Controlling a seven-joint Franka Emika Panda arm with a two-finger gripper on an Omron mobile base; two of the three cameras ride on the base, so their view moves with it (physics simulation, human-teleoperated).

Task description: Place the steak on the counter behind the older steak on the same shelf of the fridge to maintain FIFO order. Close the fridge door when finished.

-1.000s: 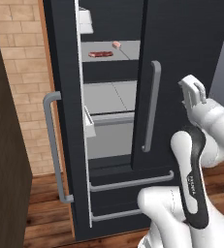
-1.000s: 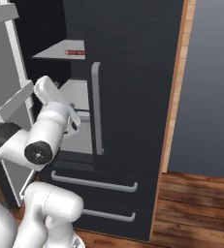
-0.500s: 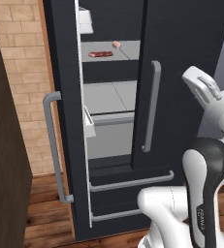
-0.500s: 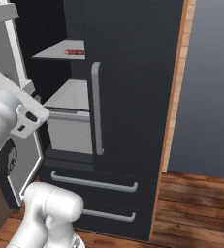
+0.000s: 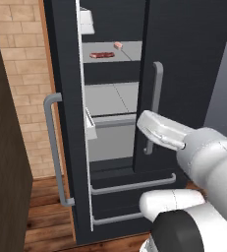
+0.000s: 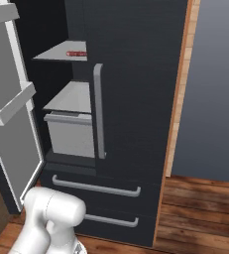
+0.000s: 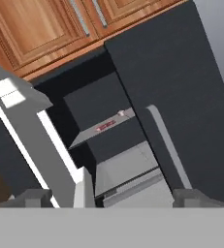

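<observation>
Steak [image 5: 119, 45]: small pale pink oblong piece

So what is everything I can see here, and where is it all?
fridge: one, charcoal black, left door open, right door shut
bar handles: grey, on the doors and drawers
shelf: light grey, upper fridge interior
older steak: one, dark red, front of that shelf
steak: one, pale pink, behind the red one
brick wall: tan, left of the fridge
cabinets: wooden, above the fridge
floor: wooden planks
hand: one, white, open, before the right door
</observation>
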